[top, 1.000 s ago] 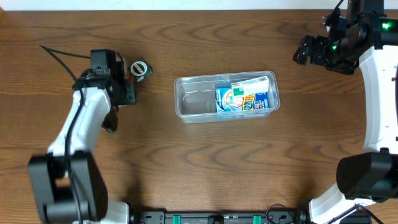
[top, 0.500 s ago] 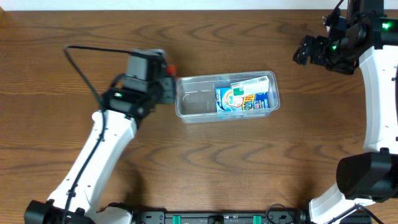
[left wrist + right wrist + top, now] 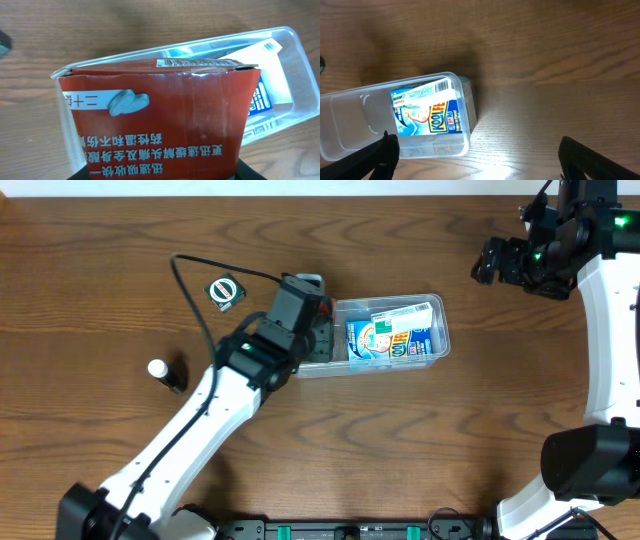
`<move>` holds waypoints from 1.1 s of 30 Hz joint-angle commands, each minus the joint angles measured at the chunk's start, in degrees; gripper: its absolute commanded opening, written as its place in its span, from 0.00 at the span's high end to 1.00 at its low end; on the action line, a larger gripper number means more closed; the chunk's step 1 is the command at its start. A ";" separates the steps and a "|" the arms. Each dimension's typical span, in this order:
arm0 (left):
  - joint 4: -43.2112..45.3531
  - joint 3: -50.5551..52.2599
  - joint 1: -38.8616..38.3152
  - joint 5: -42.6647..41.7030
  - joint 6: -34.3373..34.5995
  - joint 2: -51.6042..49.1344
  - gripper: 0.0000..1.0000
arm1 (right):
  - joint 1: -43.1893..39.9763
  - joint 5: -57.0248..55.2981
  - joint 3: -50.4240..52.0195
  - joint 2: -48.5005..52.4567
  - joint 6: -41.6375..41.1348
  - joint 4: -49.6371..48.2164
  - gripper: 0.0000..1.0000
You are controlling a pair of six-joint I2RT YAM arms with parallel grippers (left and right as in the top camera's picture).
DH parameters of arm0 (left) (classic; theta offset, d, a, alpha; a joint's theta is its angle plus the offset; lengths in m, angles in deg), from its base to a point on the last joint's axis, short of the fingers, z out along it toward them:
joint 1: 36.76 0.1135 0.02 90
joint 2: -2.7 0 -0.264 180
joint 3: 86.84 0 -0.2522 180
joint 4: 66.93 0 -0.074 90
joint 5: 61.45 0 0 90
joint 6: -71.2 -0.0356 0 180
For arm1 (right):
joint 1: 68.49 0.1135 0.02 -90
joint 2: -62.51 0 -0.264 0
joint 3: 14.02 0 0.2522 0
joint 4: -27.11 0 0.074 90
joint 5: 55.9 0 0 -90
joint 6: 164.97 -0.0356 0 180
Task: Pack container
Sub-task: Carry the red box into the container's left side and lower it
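The container (image 3: 432,345) is a clear shallow tub at mid-table, with a blue and white packet (image 3: 385,340) lying in its right half. My left gripper (image 3: 318,328) hovers over the tub's left end, shut on a red box. In the left wrist view the red box (image 3: 160,120), printed with pale Chinese lettering, fills the frame above the container (image 3: 300,65), hiding most of the left half. The packet (image 3: 265,92) shows past the box. My right gripper (image 3: 492,262) hangs open at the far right, away from the tub. Its view shows the container (image 3: 350,120) and the packet (image 3: 425,117).
A small square green box with a round white label (image 3: 223,290) lies left of the tub. A small dark bottle with a white cap (image 3: 166,372) lies further left. My left arm (image 3: 200,420) crosses the table's left front diagonally.
My left arm has swung right from the table's left side to the tub's left end, carrying the red box. The bottle it covered now shows. The right arm has not moved.
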 commanded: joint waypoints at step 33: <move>5.07 -1.16 -0.72 1.33 5.92 -16.90 0.55 | 0.46 0.26 -0.68 -0.15 -0.81 0.02 0.01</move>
